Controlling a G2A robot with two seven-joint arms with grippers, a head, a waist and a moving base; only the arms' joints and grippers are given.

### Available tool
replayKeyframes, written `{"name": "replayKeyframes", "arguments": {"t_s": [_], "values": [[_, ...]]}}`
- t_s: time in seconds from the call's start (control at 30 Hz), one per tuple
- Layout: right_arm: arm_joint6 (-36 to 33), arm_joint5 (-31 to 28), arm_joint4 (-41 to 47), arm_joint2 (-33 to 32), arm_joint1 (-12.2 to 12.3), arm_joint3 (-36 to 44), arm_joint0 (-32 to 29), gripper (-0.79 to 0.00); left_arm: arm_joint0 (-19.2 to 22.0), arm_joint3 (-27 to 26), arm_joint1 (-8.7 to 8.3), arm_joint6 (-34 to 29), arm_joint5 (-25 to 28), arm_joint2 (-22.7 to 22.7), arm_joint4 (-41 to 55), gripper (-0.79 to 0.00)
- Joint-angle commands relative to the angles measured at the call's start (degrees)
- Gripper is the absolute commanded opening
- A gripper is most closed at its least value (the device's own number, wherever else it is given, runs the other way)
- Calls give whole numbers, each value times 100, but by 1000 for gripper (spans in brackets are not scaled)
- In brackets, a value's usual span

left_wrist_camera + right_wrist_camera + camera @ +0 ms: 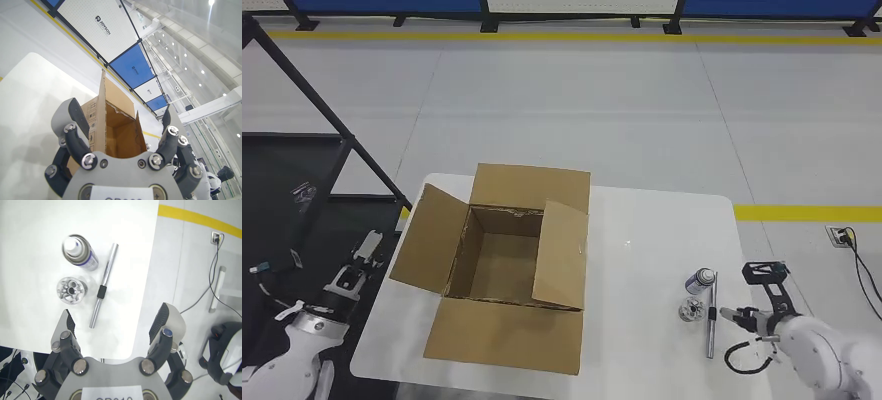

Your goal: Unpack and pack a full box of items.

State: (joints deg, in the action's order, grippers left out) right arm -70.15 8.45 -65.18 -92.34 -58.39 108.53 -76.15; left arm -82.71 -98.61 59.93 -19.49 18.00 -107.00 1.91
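A white table (652, 260) with rounded corners holds everything. On its left half stands a large brown cardboard box (507, 265), its four flaps folded open and its bare cardboard floor showing. On the table's right half, well apart from the box, lie three smaller things close together. The longest is a shiny metal rod (711, 315) with a black band partway along it, lying flat and pointing away from the robot. Just to its left stands an upright spray can (701, 281) with a white nozzle. Nearer the robot than the can is a round, spoked metal part (689, 310), also just beside the rod. The right wrist view shows the rod (105, 283), the can (81, 254) and the metal part (71, 292) resting apart from one another, none touching. The right gripper (115, 315) hangs over the table's near right corner with its fingers spread wide and nothing between them; the rod's near end lies just ahead of the fingers, not touching them. The left gripper (122, 109) is off the table's left side, fingers likewise spread and holding nothing, aimed at the box (121, 123), which sits near but apart from it, one upright flap edge facing the gripper.
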Motion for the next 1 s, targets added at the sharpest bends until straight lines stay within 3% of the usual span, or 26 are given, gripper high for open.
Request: {"name": "replayKeyframes", "arguments": {"t_s": [0.0,0.33,0.37,0.53,0.6,0.63,0.97], "values": [[-113,94,-30,240,-21,-250,235,0,27,51,-4,-35,-6,-43,33,0],[-358,490,-262,866,-119,-1298,1006,-6,110,172,5,-60,14,40,-12,0],[-351,481,-222,890,-128,-1429,1087,-108,116,193,5,-58,14,39,-2,0],[-249,450,-84,982,-164,-1784,1296,-271,144,286,9,-36,13,21,19,0],[-228,566,2,986,-181,-1855,1337,-394,155,311,10,-33,11,22,20,0],[-237,596,34,996,-188,-1882,1350,-419,161,318,11,-29,11,26,15,0],[-314,805,263,1089,-243,-1986,1425,-419,209,380,17,-27,4,51,-35,0]]}}
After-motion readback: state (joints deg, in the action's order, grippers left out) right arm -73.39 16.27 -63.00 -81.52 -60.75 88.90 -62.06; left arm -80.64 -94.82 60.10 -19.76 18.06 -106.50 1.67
